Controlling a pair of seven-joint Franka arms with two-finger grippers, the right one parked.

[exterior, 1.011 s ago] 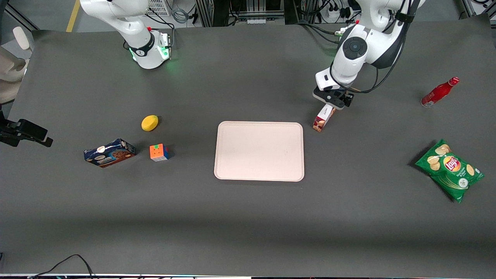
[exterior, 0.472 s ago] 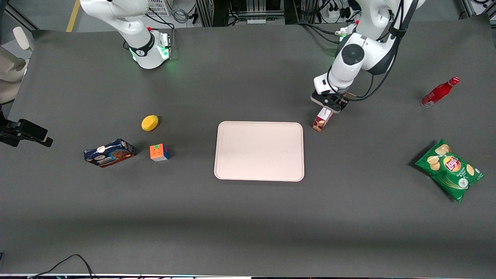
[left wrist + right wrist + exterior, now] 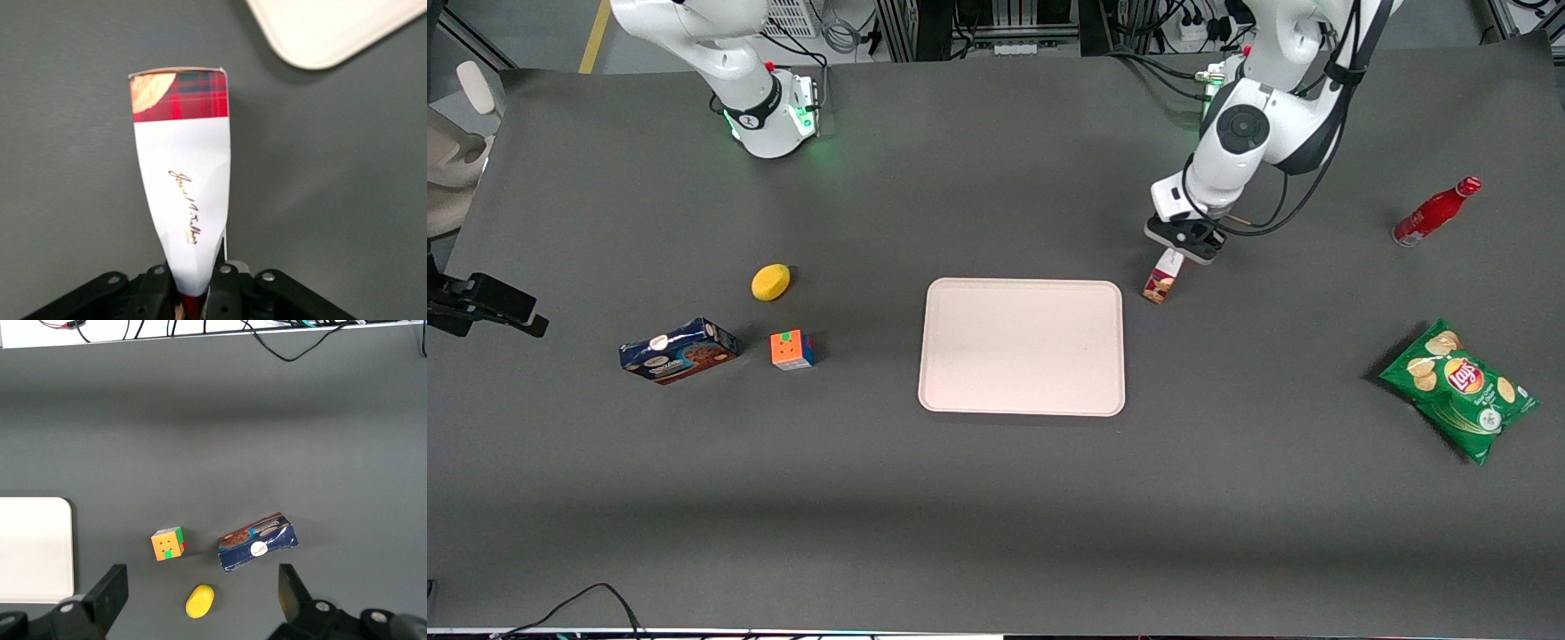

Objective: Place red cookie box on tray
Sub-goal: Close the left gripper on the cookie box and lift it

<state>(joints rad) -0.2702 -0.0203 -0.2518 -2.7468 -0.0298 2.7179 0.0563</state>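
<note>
Blue cookie box (image 3: 679, 350), lying on its side toward the parked arm's end of the table, with a yellow lemon (image 3: 770, 282) farther from the front camera and a puzzle cube (image 3: 792, 349) just beside it; none belongs to the task. Tray (image 3: 1022, 346), flat and bare at mid-table, its rounded corner (image 3: 320, 40) also visible from the left wrist. Red cookie box (image 3: 1162, 278), just beside the tray's corner on the working arm's side and apart from its rim; whether its low end rests on the table cannot be told. Gripper (image 3: 1183, 240), directly above the box, its fingers (image 3: 155, 288) pinched on the box's upper end, squeezing the white label (image 3: 188, 200) narrower there. The grip at one end probably serves to carry the box hanging lengthwise. Its long axis runs steeply down from the gripper, the plaid cookie-picture end (image 3: 179, 95) pointing toward the table, leaning slightly toward the tray. Red bottle (image 3: 1435, 212) and green chip bag (image 3: 1458, 388), toward the working arm's end, well apart from the box.
</note>
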